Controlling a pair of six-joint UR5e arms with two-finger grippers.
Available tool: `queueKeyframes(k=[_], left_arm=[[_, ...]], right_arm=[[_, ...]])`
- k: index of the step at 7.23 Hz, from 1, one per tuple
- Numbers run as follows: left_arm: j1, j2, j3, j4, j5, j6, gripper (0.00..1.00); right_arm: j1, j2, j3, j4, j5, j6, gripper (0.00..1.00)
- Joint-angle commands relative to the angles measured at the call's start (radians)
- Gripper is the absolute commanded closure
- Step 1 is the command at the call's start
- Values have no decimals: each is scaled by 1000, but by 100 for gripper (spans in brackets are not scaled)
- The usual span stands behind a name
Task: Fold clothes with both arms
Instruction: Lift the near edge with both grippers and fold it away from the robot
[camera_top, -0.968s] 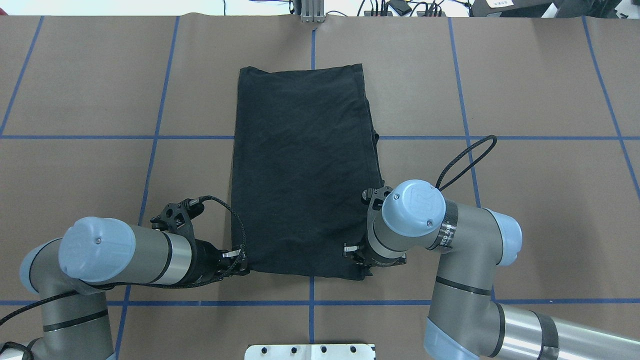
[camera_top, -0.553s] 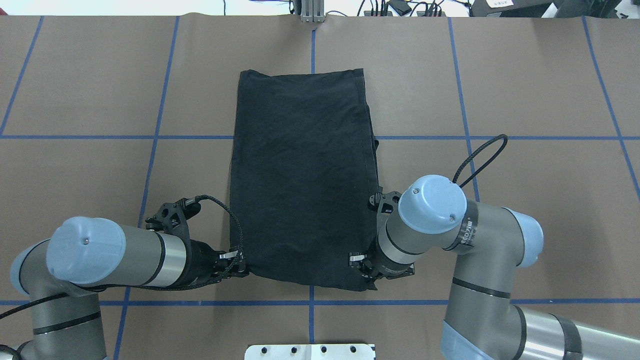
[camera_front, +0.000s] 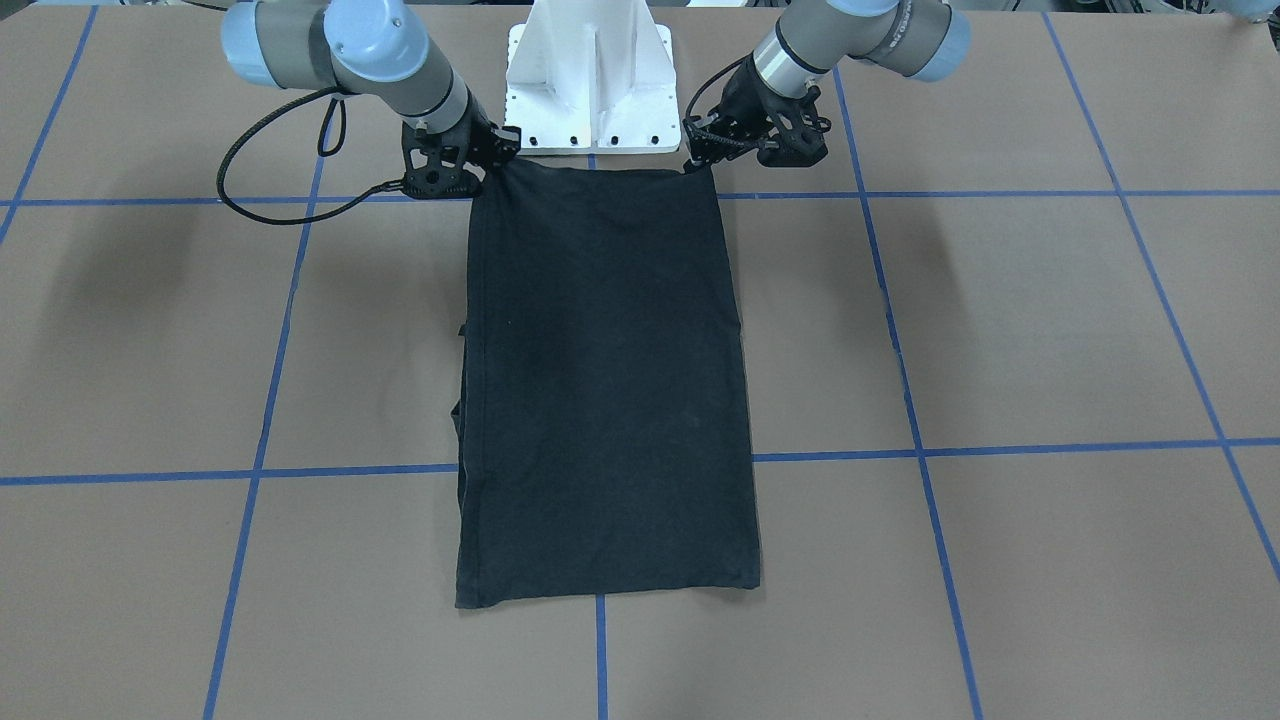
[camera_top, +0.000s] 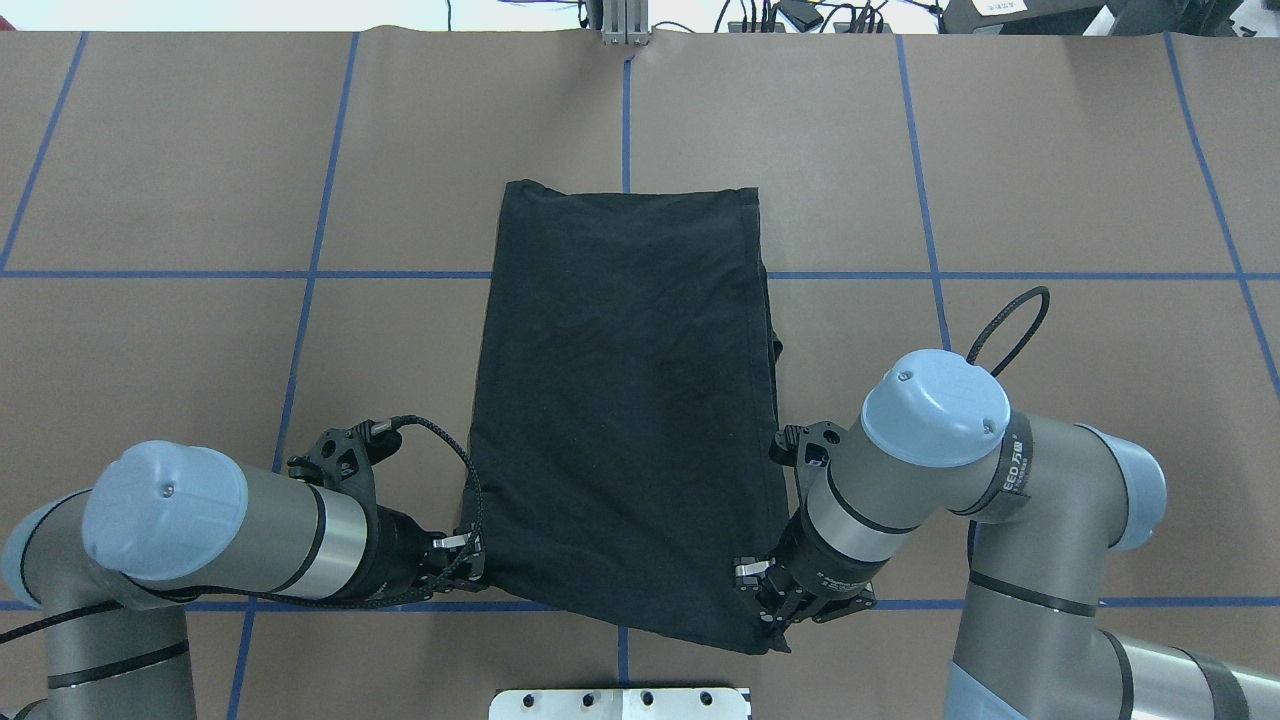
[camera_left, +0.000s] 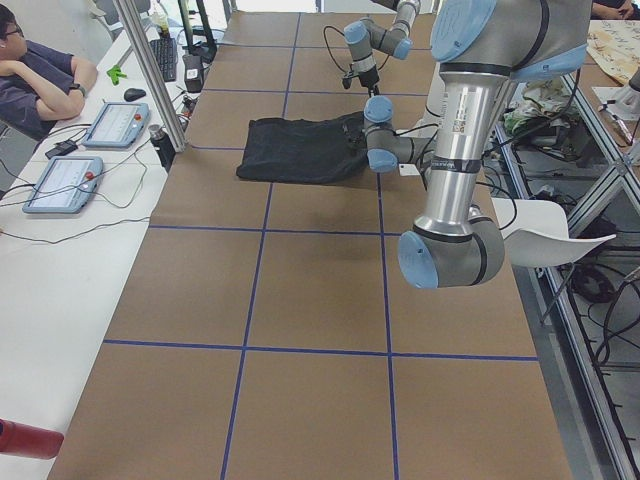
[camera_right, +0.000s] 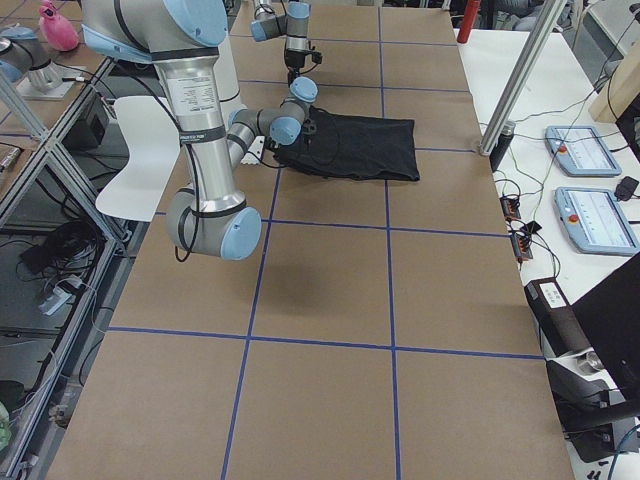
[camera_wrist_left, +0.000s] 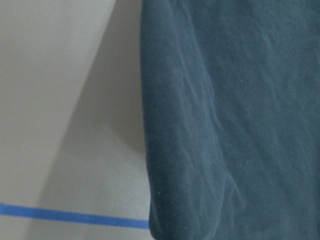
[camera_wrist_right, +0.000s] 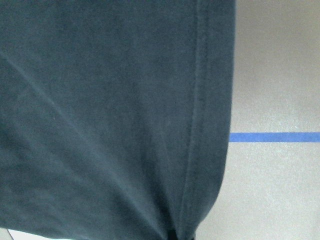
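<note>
Black T-shirt (camera_top: 625, 400) on table (camera_top: 150, 350), near corners pinched in left jaws and right jaws.

The right gripper's (camera_top: 776, 624) fingers merge darkly with the T-shirt's (camera_top: 625, 400) corner, indistinct.

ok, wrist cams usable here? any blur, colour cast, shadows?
Left wrist view: soft focus, the black folded T-shirt reads bluish-teal, a broad shadow lies beside it on the brown paper table cover. Right wrist view: same cast, hem seam legible. Front-facing view: sharp, diffuse shadows either side.
</note>
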Motion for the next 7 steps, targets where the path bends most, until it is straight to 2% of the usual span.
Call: queueKeyframes(k=[1, 3, 4, 7], left_arm=[[58, 17, -18, 1, -4, 0, 100], [46, 22, -124, 18, -101, -3, 100], [20, 7, -169, 92, -121, -3, 100], [-96, -75, -109, 112, -124, 11, 100]], right_arm=[[1, -35, 25, 1, 38, -1, 100], [56, -24, 22, 0, 85, -1, 100], [103, -18, 19, 0, 123, -3, 100], [250, 28, 2, 0, 182, -10, 100]])
